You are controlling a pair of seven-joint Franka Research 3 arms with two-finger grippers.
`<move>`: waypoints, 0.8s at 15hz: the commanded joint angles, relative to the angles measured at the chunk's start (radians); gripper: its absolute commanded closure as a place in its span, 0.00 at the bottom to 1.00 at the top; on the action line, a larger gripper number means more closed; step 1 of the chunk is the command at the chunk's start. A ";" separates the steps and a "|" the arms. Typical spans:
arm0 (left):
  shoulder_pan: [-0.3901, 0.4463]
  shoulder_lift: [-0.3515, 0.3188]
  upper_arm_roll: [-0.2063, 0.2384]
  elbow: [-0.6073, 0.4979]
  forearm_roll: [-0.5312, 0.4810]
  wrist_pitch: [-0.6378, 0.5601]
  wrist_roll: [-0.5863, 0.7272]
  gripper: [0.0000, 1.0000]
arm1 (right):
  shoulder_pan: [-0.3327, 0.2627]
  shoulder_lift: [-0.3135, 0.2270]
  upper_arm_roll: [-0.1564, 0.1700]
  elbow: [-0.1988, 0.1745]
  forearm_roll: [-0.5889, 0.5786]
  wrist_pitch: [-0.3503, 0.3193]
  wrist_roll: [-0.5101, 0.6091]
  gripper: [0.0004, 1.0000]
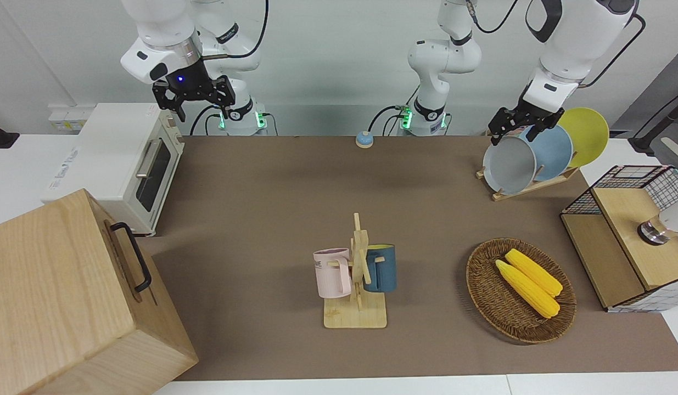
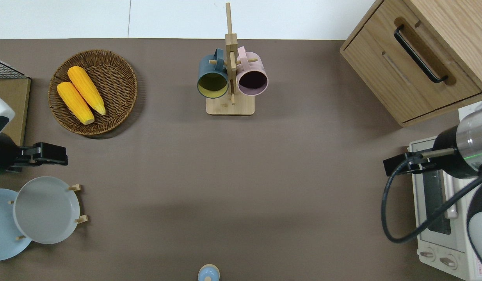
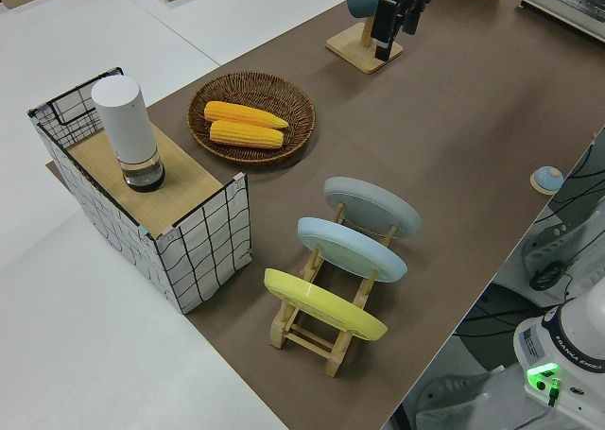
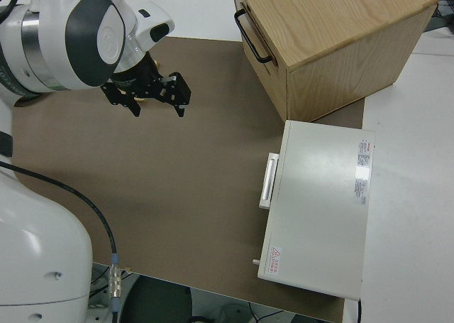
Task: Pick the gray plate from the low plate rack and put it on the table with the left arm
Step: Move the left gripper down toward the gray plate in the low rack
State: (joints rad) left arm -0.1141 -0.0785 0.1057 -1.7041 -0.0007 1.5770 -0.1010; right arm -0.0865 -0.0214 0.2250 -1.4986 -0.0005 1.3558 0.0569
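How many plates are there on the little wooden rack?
3, all standing in the low plate rack: the gray plate in the slot farthest from the robots, the sky-blue plate in the middle, and the yellow plate nearest them. None seems hidden.

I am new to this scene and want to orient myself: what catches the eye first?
Three plates stand in the low plate rack at the left arm's end of the table: yellow plate, blue plate and gray plate. The left gripper hangs over the table by the gray plate. Two bright corn cobs lie in a wicker basket.
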 commanded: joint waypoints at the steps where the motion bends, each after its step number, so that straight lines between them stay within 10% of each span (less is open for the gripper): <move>1: 0.001 -0.003 -0.012 -0.023 0.002 0.003 -0.072 0.00 | -0.015 -0.005 0.007 0.006 0.004 -0.015 -0.003 0.01; 12: -0.001 0.002 -0.017 -0.081 0.172 -0.012 -0.040 0.00 | -0.013 -0.005 0.007 0.006 0.004 -0.015 -0.003 0.01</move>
State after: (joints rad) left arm -0.1133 -0.0714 0.0921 -1.7460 0.0923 1.5722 -0.1522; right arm -0.0865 -0.0214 0.2250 -1.4986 -0.0005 1.3558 0.0569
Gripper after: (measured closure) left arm 0.004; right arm 0.009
